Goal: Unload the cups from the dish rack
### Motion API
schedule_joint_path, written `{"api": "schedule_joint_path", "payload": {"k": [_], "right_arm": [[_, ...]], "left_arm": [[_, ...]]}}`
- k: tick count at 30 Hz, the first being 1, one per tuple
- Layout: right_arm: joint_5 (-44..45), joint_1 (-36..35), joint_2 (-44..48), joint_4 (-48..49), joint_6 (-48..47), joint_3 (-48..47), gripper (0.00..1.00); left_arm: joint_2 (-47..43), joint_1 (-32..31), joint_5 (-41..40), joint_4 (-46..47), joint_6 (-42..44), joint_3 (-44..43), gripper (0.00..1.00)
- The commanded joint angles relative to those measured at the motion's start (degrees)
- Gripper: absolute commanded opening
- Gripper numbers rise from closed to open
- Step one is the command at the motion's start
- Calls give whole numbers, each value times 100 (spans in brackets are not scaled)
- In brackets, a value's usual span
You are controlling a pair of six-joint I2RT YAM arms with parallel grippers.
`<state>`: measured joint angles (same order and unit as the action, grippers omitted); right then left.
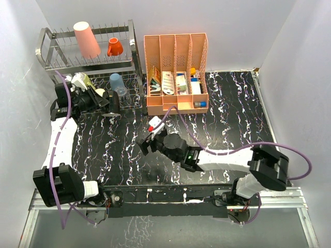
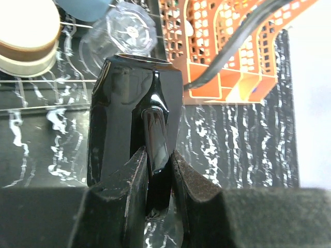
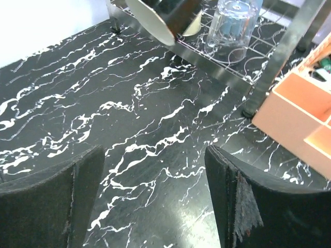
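The surface [image 1: 232, 119] is black marble with white veins, boxed in by white walls [image 1: 289, 46] at the left, back and right. The rack [image 1: 133, 39] fills the back left corner, close to both walls, and the organizer [image 1: 155, 110] stands just beside it on the right. The pink tumbler [image 1: 86, 39] and the orange cup [image 1: 115, 47] sit upturned on the top tier. The blue cup [image 1: 116, 81] and the glass [image 3: 231, 26] are on the lower tier. My left tool [image 2: 159, 155] pinches the handle of the black mug [image 2: 132, 119] at the rack's front, right of its middle. My right tool [image 3: 155, 175] is spread over bare marble mid-surface, in front of the rack and well apart from the right wall.
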<state>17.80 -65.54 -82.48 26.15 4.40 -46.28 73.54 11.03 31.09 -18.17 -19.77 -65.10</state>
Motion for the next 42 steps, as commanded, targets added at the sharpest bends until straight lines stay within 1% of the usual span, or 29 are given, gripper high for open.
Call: {"api": "schedule_joint_path", "payload": {"k": [1,8,11,15,21,26,30,36,40,42], "right_arm": [[619,-180,-488,1756,-1241,-205,82],[1102,-326,-1479,2825,-2524,-872,82],[1187,-345,-1809,3089,-2859,-1124,82],[1033,-362,-2199,3029,-3022,-1453,82],[1043,-372,-2585,2992,-3269,-1697,83],[1215,-372,-2948,2966,-3553,-2026,83],[1455,-368,-3347,3155,-3970,-2344,82],[1564,-323,-3643,3373,-4494,-2523,76],[1501,-292,-3619,3250,-4600,-2543,66],[1500,-292,-3613,3160,-4647,-2552,58]], "left_arm": [[-403,-52,809,294,-780,14,0],[-447,-55,1055,46,-1248,230,0],[-468,-57,1109,-98,-1332,261,0],[-487,-57,1100,-173,-1377,278,0],[-418,-57,1169,-227,-1544,229,0],[-433,-66,1218,-408,-1647,253,0],[-428,-70,1399,-649,-1686,281,0],[-502,-74,1474,-1173,-1475,179,0],[-439,-81,1616,-1408,-1390,203,0],[-356,-104,1739,-1513,-1358,185,0]]}}
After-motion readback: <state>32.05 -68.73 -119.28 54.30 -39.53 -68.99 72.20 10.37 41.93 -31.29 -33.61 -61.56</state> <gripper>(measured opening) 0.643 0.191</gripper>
